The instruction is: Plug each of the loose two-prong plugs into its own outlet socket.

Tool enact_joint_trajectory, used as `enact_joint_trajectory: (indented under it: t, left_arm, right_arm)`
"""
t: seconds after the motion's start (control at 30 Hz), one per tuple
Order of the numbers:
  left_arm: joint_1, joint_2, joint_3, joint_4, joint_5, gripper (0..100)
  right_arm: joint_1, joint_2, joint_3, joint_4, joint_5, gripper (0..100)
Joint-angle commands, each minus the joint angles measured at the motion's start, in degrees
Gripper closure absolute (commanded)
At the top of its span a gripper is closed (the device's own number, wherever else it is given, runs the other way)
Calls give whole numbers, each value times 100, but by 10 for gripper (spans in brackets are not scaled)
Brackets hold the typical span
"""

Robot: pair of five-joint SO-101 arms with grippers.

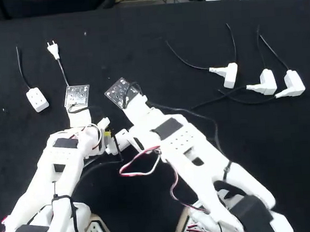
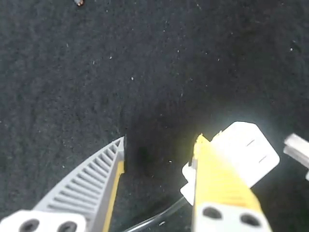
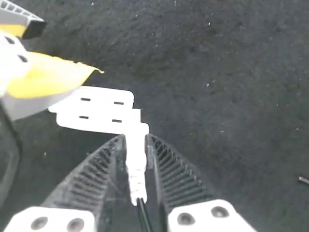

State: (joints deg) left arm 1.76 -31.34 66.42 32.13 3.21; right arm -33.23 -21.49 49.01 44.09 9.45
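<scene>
A white outlet block [image 3: 96, 113] with two pairs of slots lies on the black table. My right gripper [image 3: 135, 140] is shut on a white two-prong plug [image 3: 136, 162] with a black cord. The plug's front end touches the block's edge. My left gripper [image 2: 159, 142] stands open with only bare cloth between its fingers. Its yellow-taped finger [image 2: 217, 183] rests over the outlet block [image 2: 251, 147]. In the high view both grippers meet near the table's middle left [image 1: 111, 134].
Three white outlet sockets with plugs [image 1: 227, 73] [image 1: 264, 83] [image 1: 292, 84] already in them and black cords lie at the back right. At the back left are a small two-prong plug [image 1: 52, 47] and a single white socket [image 1: 37, 99]. Red and white wires loop between the arms.
</scene>
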Motion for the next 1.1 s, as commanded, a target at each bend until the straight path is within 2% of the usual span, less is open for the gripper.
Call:
enact_joint_trajectory:
  t: [0.0, 0.07, 0.2, 0.27, 0.37, 0.43, 0.5, 0.63, 0.77, 1.07]
  left_arm:
    - [-75, -158, -40, -53, -44, 766]
    - [-347, -220, -119, 237, -149, 766]
    - [-1174, -237, -884, 1521, -510, 766]
    - [-1200, -264, -1068, 2101, -659, 766]
    - [-919, -237, -1095, 2514, -1451, 766]
    - [-629, -229, -919, 2497, -1987, 766]
    - [-321, -229, -681, 2259, -2145, 766]
    - [-145, -229, -242, 1424, -2066, 766]
    - [-154, -237, -31, 835, -1688, 766]
    - [-110, -290, -13, 923, -1433, 766]
  right_arm:
    - [132, -215, 189, -677, 88, 988]
    - [123, -40, 312, -1046, 88, 988]
    - [123, 286, 145, -1099, 88, 988]
    - [141, 356, 75, -1099, 88, 988]
    - [132, 365, 84, -1090, 88, 988]
    - [123, 365, 57, -932, 88, 988]
    - [114, 365, 48, -818, 88, 988]
    - [105, 365, 48, -721, 88, 988]
    - [105, 356, -136, -308, 62, 988]
    - [-167, 347, -259, 299, 44, 988]
